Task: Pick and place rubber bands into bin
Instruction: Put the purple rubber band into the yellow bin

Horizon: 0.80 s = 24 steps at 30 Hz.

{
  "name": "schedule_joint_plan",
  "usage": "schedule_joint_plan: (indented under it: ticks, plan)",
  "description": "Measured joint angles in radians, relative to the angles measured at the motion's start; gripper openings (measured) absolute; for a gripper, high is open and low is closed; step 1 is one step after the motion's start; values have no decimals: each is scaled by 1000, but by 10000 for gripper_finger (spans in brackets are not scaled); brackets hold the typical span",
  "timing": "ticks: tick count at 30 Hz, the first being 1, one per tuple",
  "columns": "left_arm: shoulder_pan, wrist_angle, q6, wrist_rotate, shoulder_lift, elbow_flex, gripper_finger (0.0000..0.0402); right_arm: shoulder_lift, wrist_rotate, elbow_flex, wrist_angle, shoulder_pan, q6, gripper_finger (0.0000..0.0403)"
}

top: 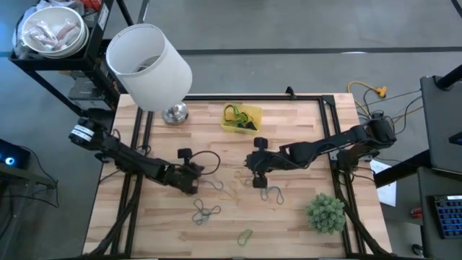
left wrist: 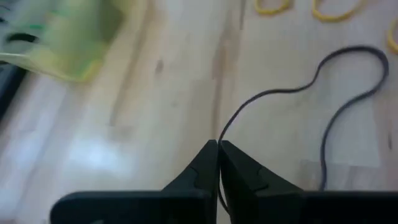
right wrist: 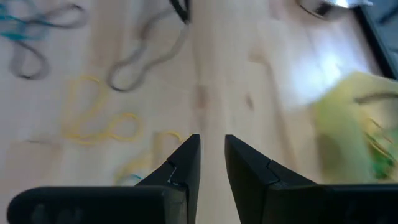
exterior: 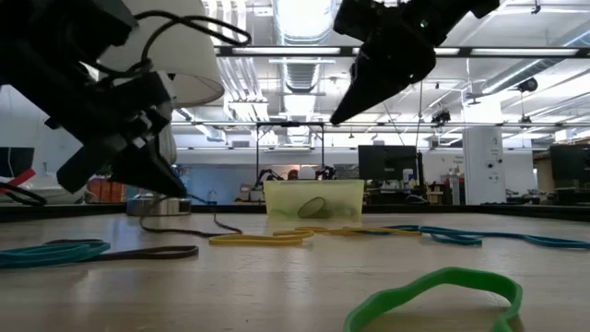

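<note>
Your left gripper (left wrist: pixel 218 155) is pinched tight on a thin dark rubber band (left wrist: pixel 336 87) whose loop trails on the table, so it could slip free before the yellow bin (top: pixel 242 118), well off, while your right gripper (right wrist: pixel 212 155) hovers slightly parted.

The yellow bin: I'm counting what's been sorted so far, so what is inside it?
The bin holds a few rubber bands, green and dark ones, tangled together. An exact count isn't possible: they overlap, and the low view shows just one loop through the wall.
</note>
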Motion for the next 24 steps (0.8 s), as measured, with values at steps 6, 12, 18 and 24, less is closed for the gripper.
schedule_joint_plan:
  ticks: [6, 12, 18, 24]
  plan:
    - [-22, 8, 0, -120, -9, 21, 0, -27, 95, 0, -107, 3, 80, 68]
    - [-21, 10, 67, -193, -10, 66, 0, -54, 145, -3, -169, 32, 121, 68]
    - [0, 34, 204, -277, -11, 133, 0, -79, 197, -12, -167, 67, 119, 68]
    - [76, 127, 423, -267, -11, 196, 0, -94, 216, -16, -169, 89, 114, 68]
